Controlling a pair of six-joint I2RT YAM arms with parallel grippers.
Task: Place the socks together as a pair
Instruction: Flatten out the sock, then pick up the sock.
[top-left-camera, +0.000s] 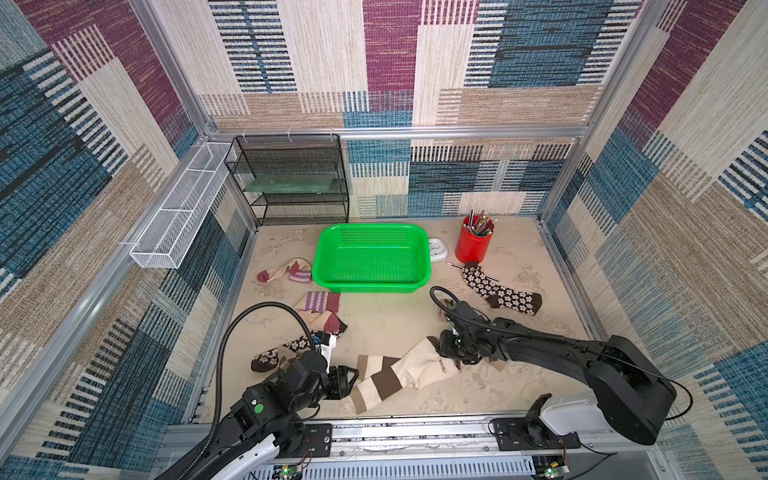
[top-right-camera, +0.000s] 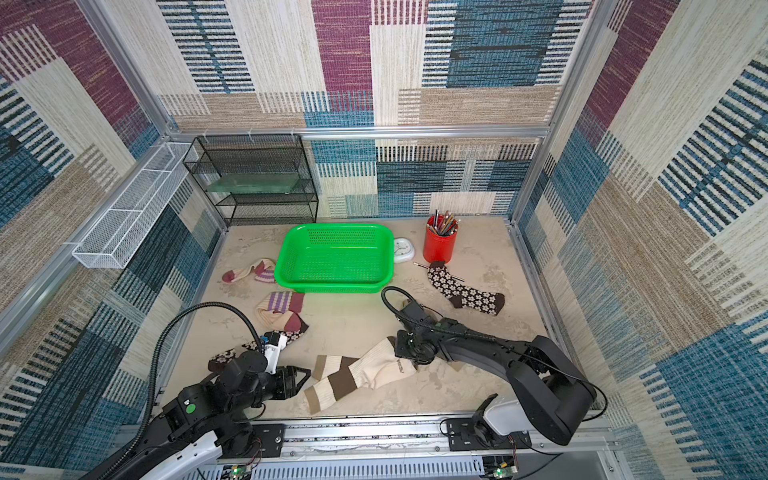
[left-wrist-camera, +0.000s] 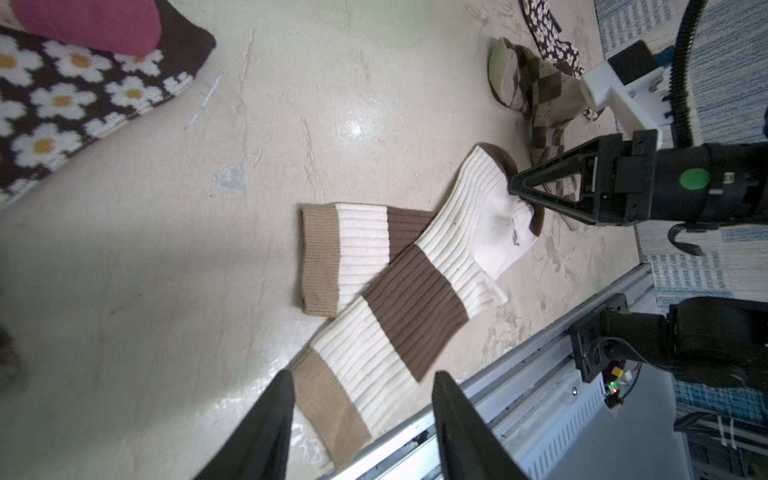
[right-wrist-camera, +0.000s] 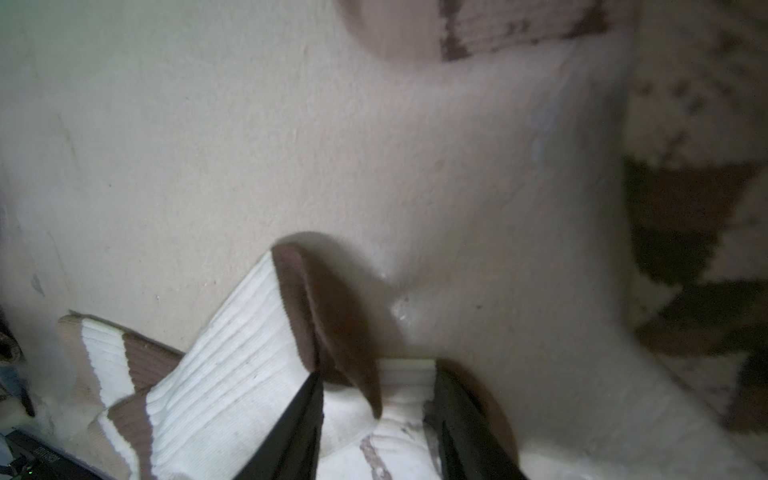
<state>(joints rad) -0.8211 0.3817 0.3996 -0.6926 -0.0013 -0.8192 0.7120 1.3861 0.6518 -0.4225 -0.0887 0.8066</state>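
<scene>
Pair in hand: cream socks with brown bands (top-left-camera: 399, 374), lay crossed at 6 o'clock on the table (top-left-camera: 395, 324).
Long axis: upper sock (left-wrist-camera: 399, 307) ran from its cuff at 8 o'clock to its toe at 2 o'clock in both top views. Cuff of the lower sock (left-wrist-camera: 345, 253) splayed off toward 12 o'clock of the upper cuff.
Left gripper (left-wrist-camera: 363, 376): jaws stood apart, above the upper sock's tan cuff, clamped on nothing.
Right gripper (right-wrist-camera: 378, 370): jaws stood apart at the toe end, brown toe cloth between them, no pinch visible.
Nearer arm: judged left for the cuffs, right for the toes.
Coming move: probably turned on swinging one cuff onto the other.
Nearby: argyle sock (left-wrist-camera: 540, 95), just beyond the toes.
</scene>
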